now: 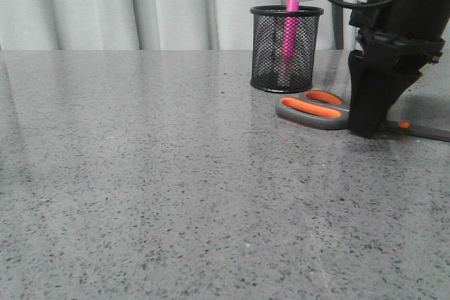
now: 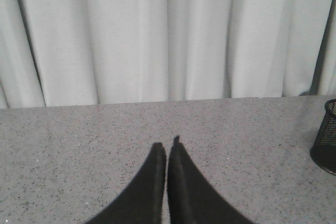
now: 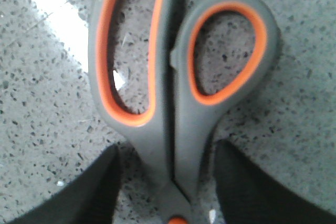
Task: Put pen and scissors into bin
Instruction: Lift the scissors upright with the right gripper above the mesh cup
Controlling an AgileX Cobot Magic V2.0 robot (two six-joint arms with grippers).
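Scissors being straddled by the right tool, pen already standing in the bin

The magenta pen is being held upright inside the black wire-mesh bin, so the scissors are judged to be the step in hand. They are lying flat on the desk, just beside the bin, handles toward it. The right tool is being kept spread, one finger on each side of the shanks just above the orange pivot, nothing yet pinched. For a sound grip, the fingers are best being closed squarely across the shanks near the pivot, so the blades are not being levered apart, and the blades are best being tipped downward before entry, clear of the pen. The left tool is being kept clenched on nothing, high over bare desk, well apart from the bin.
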